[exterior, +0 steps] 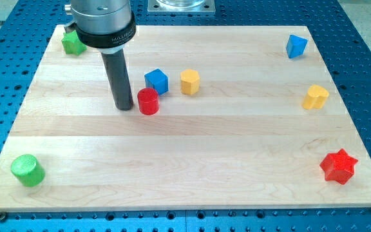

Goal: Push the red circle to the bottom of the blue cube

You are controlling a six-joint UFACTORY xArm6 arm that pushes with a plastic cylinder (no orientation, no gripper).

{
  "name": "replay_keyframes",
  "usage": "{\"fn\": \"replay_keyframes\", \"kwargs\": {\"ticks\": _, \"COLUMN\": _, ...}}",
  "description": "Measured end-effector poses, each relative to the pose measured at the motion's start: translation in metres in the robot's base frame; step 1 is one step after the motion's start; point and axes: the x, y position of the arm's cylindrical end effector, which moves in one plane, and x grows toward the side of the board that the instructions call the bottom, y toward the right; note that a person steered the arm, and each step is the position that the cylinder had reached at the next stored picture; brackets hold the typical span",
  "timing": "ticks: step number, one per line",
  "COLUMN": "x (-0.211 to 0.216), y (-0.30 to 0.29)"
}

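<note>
Red circle (148,102) on tabletop (185,161), touching blue cube (156,81) at cube's lower-left. Rod upright — my tip (123,107) just left of red circle, near, contact unclear. No end effector jaws; nothing grasped. Yellow hexagonal block (190,82) just right of cube.

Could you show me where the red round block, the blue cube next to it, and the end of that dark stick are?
red circle (148,102): camera view, on its front side wall.
blue cube (156,80): camera view, on its top face.
my tip (123,107): camera view, the rod's very bottom end, just left of the red circle.
</note>
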Motion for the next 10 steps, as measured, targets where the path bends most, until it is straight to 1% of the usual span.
{"fn": "replay_keyframes", "kwargs": {"ticks": 1, "x": -0.009, "y": 0.000}}
{"fn": "replay_keyframes", "kwargs": {"ticks": 2, "x": -0.042, "y": 0.000}}
{"fn": "replay_keyframes", "kwargs": {"ticks": 3, "x": -0.044, "y": 0.004}}
{"fn": "replay_keyframes", "kwargs": {"ticks": 4, "x": -0.014, "y": 0.007}}
{"fn": "replay_keyframes", "kwargs": {"ticks": 5, "x": -0.006, "y": 0.020}}
{"fn": "replay_keyframes", "kwargs": {"ticks": 7, "x": -0.006, "y": 0.023}}
{"fn": "replay_keyframes", "kwargs": {"ticks": 8, "x": -0.006, "y": 0.007}}
{"fn": "replay_keyframes", "kwargs": {"ticks": 9, "x": -0.006, "y": -0.042}}
{"fn": "replay_keyframes", "kwargs": {"ticks": 10, "x": -0.011, "y": -0.062}}
